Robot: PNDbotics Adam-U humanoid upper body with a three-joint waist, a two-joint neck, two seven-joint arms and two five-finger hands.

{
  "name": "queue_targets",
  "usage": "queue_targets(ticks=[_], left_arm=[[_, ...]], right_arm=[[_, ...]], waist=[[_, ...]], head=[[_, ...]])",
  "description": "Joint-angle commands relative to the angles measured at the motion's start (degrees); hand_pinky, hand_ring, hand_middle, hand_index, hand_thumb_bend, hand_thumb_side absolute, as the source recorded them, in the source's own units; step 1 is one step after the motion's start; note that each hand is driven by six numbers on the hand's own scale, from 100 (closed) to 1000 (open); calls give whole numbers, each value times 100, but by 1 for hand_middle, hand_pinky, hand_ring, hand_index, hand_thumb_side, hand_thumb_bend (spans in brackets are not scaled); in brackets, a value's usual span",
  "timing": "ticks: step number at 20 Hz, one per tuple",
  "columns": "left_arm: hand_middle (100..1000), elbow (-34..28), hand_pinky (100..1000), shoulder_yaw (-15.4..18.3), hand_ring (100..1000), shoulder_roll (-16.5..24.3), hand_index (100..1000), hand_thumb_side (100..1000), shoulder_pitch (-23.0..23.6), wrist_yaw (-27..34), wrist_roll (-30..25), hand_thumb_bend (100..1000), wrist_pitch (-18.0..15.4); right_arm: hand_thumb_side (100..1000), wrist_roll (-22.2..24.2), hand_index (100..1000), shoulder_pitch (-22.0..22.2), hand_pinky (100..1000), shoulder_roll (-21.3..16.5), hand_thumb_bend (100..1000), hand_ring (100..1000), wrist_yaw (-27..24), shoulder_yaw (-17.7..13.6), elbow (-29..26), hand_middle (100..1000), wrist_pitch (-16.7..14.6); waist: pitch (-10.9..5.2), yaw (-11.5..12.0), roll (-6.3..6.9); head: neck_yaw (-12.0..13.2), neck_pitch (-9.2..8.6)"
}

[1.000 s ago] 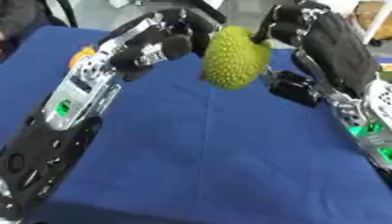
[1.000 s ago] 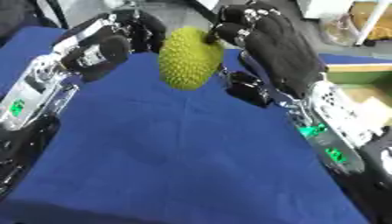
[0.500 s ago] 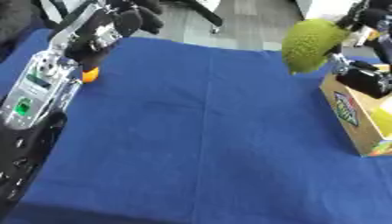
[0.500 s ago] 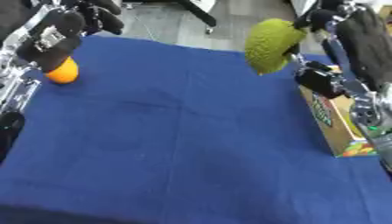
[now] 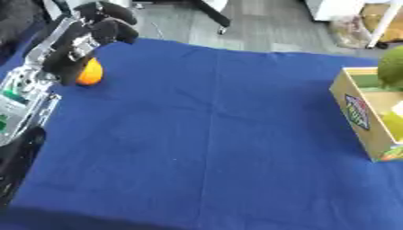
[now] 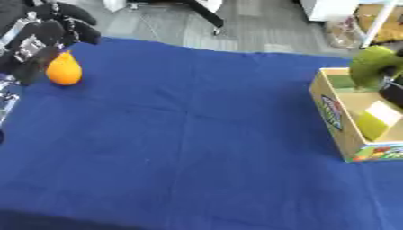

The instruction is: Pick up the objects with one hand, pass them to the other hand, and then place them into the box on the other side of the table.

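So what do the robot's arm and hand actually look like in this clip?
The left hand has black, rounded fingers on a black palm with silver metal links between the segments. Its forearm is an open silver-grey frame with a small green patch on it, turning to a black shell lower down. Of the right hand only a dark sliver shows at the edge of the right eye view.
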Motion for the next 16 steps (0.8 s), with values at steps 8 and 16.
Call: queue_targets(ticks=[8,16], left_arm=[[653,-68,730,206,662,220,713,545,84,-51,126,658,-45],[651,-34,730,347,661,324,709,545,231,-132,226,657,-95]], right_arm=[[578,181,827,-1,699,-61,603,647,-67,-506,681,695,32],[616,-213,859,402,704,-246,619,667,-759,-810,-582,727,56]], waist=[[-82,2,7],[-75,-32,42]], head=[[3,-49],[-47,-53]])
